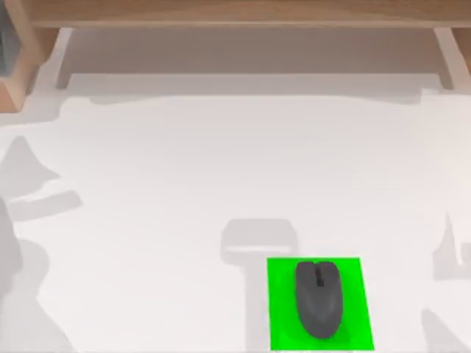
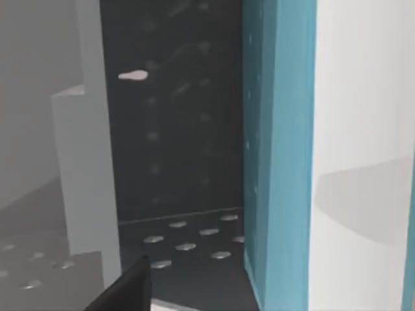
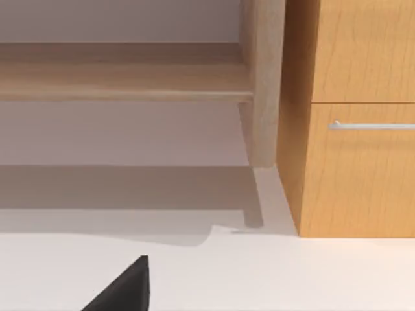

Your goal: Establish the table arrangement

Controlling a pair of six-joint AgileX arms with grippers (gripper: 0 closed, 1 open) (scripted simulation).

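The white table [image 1: 184, 184] spreads across the top view. Near its front edge, right of centre, a dark grey computer mouse [image 1: 319, 298] lies on a bright green square pad [image 1: 283, 323]. The mouse sits lengthwise on the pad, inside its edges. A black part of my left gripper [image 2: 126, 291] juts into the left wrist view, in front of a dark holder with holes in it. A black part of my right gripper [image 3: 123, 288] shows in the right wrist view above the white table [image 3: 292, 272], facing the wooden furniture.
A light wooden frame [image 1: 235, 15] runs along the table's back edge, with a shelf [image 3: 123, 81] and a wooden drawer cabinet [image 3: 363, 162] at its end. Beside the left gripper stand a teal panel [image 2: 279, 155] and a grey wall [image 2: 39, 129]. Arm shadows fall at both table sides.
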